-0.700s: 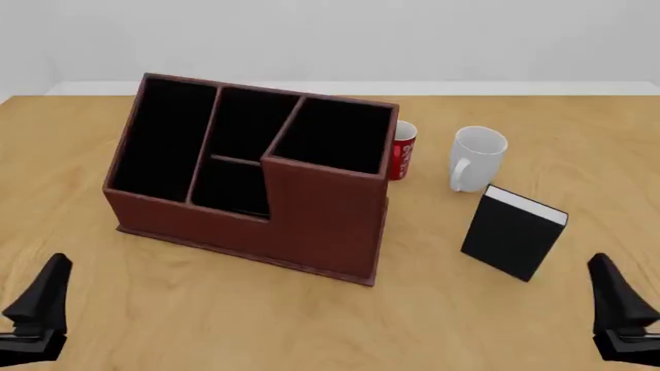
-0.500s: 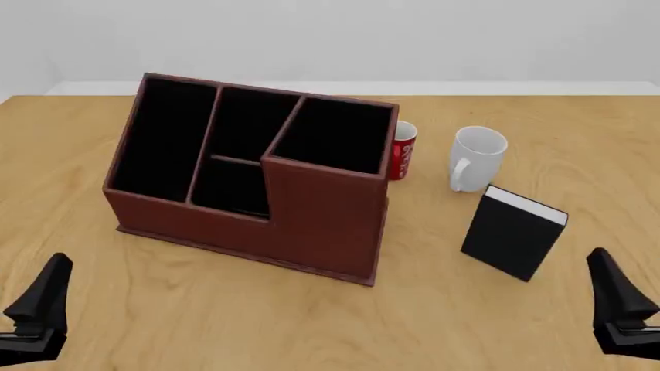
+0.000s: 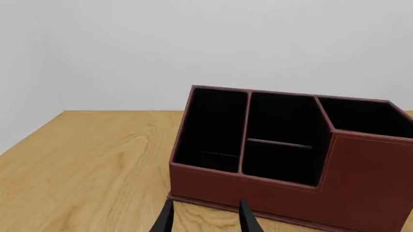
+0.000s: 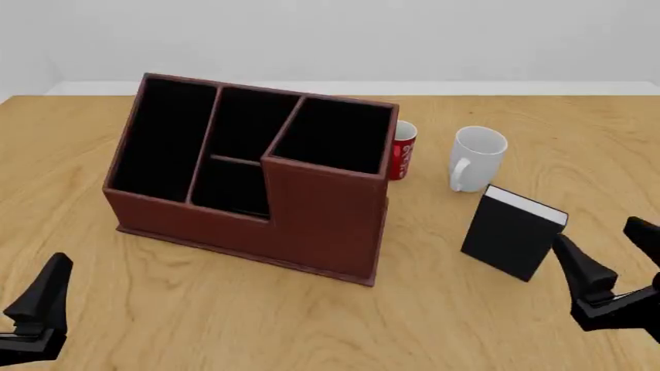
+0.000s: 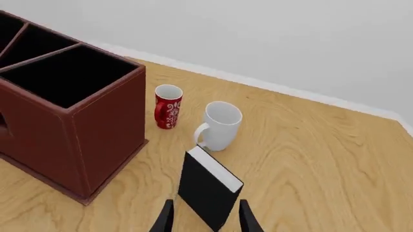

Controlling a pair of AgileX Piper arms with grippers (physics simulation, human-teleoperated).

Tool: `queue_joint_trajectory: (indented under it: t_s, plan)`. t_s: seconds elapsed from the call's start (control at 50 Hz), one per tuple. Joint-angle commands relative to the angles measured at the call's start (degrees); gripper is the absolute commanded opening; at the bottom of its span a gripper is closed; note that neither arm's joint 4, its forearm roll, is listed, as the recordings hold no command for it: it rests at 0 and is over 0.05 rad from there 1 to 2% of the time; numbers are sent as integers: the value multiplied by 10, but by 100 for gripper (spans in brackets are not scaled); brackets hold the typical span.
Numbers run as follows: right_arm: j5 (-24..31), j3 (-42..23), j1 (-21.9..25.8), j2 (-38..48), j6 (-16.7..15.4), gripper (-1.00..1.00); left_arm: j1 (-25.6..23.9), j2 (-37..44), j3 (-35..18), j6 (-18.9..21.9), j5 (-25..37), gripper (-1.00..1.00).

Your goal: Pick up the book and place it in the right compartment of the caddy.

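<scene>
The black book [image 4: 511, 236] with white page edges stands upright on the table, right of the caddy [image 4: 309, 224] and just in front of the white mug [image 4: 477, 158]. It also shows in the right wrist view [image 5: 206, 188]. The caddy's right compartment [image 4: 335, 133] is squarish, black-lined and empty behind its taller front wall. My right gripper [image 4: 607, 246] is open, just to the near right of the book and apart from it; in the right wrist view [image 5: 205, 216] the book stands in line with the gap between its fingers. My left gripper [image 4: 36, 297] is open and empty near the table's front left; the left wrist view [image 3: 205, 216] faces the caddy [image 3: 290, 159].
A red patterned mug [image 4: 403, 149] stands against the caddy's right rear corner, left of the white mug. The caddy's long left section and two small middle sections hold nothing. Bare wood table [image 4: 206, 325] lies in front of the caddy, and a white wall is behind.
</scene>
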Motion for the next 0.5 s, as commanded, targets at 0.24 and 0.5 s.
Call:
queue_joint_trajectory:
  t_s: [0.24, 0.5]
  plan:
    - [107, -147, -2, 145, -148, 100, 0, 0, 0, 0, 0, 100]
    - [164, -215, -2, 187, -188, 100, 0, 0, 0, 0, 0, 100]
